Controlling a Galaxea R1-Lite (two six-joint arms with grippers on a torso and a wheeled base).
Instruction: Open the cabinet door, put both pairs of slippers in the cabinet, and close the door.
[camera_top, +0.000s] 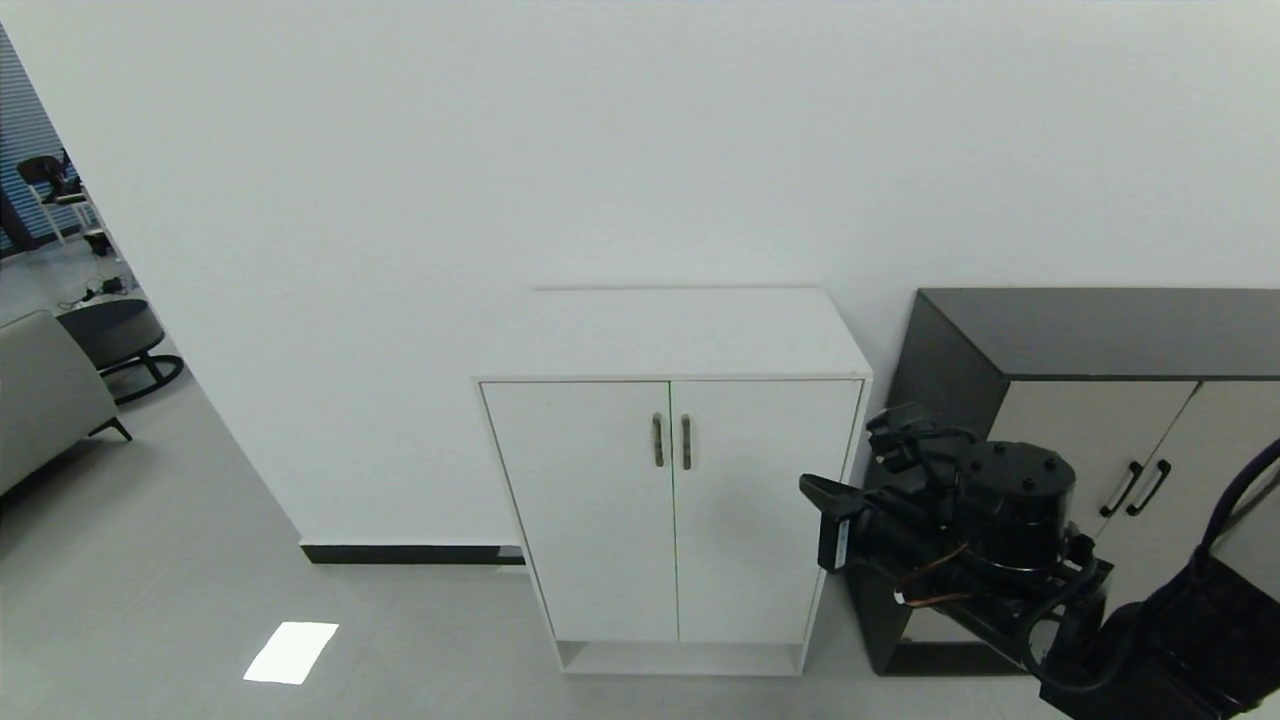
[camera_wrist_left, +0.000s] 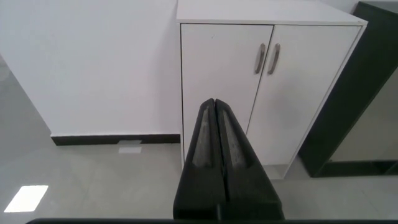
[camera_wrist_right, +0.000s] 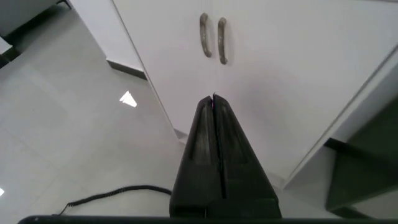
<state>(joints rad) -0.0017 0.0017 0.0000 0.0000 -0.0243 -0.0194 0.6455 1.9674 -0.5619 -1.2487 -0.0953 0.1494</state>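
Note:
The white cabinet (camera_top: 600, 520) stands against the wall with both doors shut, its two metal handles (camera_top: 672, 441) side by side at the middle seam. My right gripper (camera_top: 815, 490) hangs by the cabinet's right front edge, shut and holding nothing. In the right wrist view this gripper (camera_wrist_right: 213, 99) points at the right door below the handles (camera_wrist_right: 212, 37). My left gripper (camera_wrist_left: 214, 102) is also shut and holds nothing. It faces the cabinet (camera_wrist_left: 224, 81) from some way back, aimed at the left door, with the handles (camera_wrist_left: 266, 58) seen beyond it.
A dark cabinet (camera_top: 1050, 330) with grey doors stands close against the white one's right side. A grey sofa (camera_top: 40, 390) and a round dark table (camera_top: 115, 335) are far left. A black cable (camera_wrist_right: 118, 193) lies on the grey floor before the cabinet.

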